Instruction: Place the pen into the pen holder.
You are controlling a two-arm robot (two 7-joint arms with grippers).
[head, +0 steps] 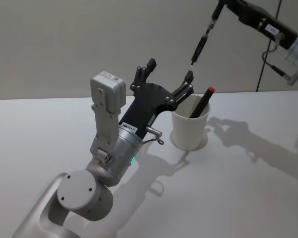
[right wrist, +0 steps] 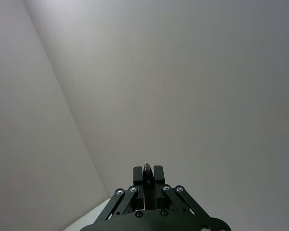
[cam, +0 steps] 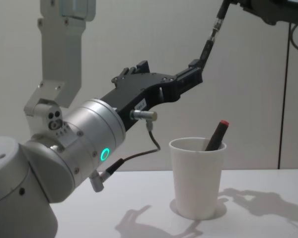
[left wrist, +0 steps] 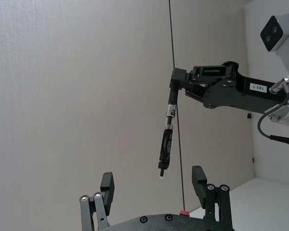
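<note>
Head view shows the white paper cup (head: pixel 190 126) standing upright on the pale table (head: pixel 248 198), right of centre, with 1 red-capped dark pen (head: pixel 202 101) already leaning inside it, its cap poking above the rim toward the right. High above the cup, the right gripper (head: pixel 219 6) reaches in from the upper right corner and pinches the top end of a second pen (head: pixel 201 45), a black one, which hangs tip-down at a slight slant over the cup's mouth, well clear of it. The right wrist view confirms the clamp: both fingers (right wrist: pixel 138 175) are pressed against the pen's end between them.

The left gripper (head: pixel 169 74) sits just left of the cup, raised above the table and pointing up and back, its 2 fingers spread wide with nothing between them. One fingertip (head: pixel 188 77) stands close below the hanging pen's tip (from the left wrist camera the tip dangles just above the gap between the fingers), so the left gripper crowds the space beside the cup's mouth.

In the chest view the cup's shadow and the arms' shadows fall across the table to the right.
</note>
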